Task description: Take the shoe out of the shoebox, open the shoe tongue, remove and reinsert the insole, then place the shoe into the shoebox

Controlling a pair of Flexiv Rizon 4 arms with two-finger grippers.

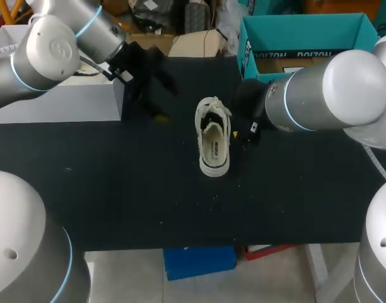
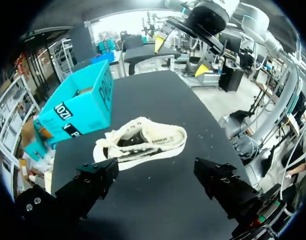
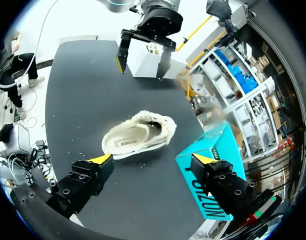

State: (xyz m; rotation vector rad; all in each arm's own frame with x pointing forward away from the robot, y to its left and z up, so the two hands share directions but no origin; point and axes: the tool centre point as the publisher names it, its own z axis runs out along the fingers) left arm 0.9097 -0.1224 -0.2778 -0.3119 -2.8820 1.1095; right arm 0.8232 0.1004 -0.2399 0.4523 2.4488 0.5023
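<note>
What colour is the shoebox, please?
The shoebox is teal, with dark lettering on its sides; it shows best in the left wrist view.

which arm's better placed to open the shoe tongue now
Right, likely. The right gripper is open and close beside the shoe, while the left gripper, also open, is farther off toward the table's far side.

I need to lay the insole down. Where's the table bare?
Bare: the black table's near strip in front of the white canvas shoe, and the stretch to its left. Crowded: the far side, the right gripper beside the shoe, the teal cardboard shoebox behind it, and the left gripper by the pale box.
</note>
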